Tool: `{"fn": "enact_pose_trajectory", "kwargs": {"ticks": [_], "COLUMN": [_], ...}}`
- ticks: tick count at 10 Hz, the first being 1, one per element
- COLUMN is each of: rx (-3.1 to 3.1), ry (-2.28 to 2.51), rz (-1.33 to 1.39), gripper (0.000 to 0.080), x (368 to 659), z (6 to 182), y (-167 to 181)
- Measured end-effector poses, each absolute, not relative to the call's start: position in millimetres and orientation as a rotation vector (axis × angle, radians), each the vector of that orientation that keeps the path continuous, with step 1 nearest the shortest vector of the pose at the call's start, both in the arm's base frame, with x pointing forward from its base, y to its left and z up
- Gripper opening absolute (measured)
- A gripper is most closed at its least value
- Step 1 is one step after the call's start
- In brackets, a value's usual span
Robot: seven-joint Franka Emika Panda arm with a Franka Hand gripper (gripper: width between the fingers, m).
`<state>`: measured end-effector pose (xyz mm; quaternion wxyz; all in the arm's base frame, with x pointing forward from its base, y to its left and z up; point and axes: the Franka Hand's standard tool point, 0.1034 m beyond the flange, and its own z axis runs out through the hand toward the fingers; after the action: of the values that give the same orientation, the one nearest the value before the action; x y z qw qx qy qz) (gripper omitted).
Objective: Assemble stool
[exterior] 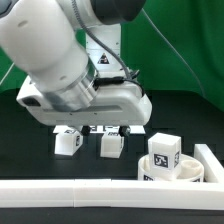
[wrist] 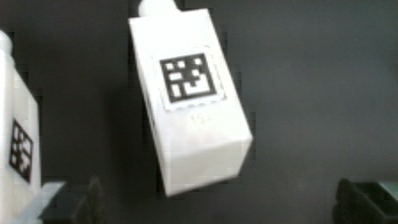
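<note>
Two short white stool legs (exterior: 68,142) (exterior: 112,143) lie on the black table, each with a black-and-white tag. My gripper (exterior: 90,128) hangs low right over them. In the wrist view one leg (wrist: 192,95) lies slanted on the dark surface, tag up. Its near end reaches toward the gap of my gripper (wrist: 222,205) without touching either dark fingertip (wrist: 71,202). The jaws stand wide open and hold nothing. A second leg (wrist: 15,130) shows at the picture's edge. The round white seat (exterior: 180,172) sits at the exterior view's right, with a tagged white block (exterior: 165,148) on or just behind it.
A long white rail (exterior: 90,190) runs along the near edge of the table and turns up the exterior view's right side (exterior: 212,165). A green backdrop stands behind the table. My arm's bulky white links fill the upper left of the exterior view.
</note>
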<state>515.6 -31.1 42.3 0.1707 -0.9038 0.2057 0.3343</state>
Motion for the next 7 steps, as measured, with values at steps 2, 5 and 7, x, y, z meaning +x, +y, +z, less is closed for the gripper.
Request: {"fn": "enact_pose_trajectory", "kwargs": {"ticks": [2, 5, 7], "rx": [-2.474, -2.492, -2.521], "ry": [0.541, 0.471, 0.423], "rz": [1.109, 1.204, 1.203], "gripper": [0.0649, 0.0649, 0.0649], "x": [509, 507, 507], "z": [40.7, 28.4, 24.0], "y": [-30, -28, -24]}}
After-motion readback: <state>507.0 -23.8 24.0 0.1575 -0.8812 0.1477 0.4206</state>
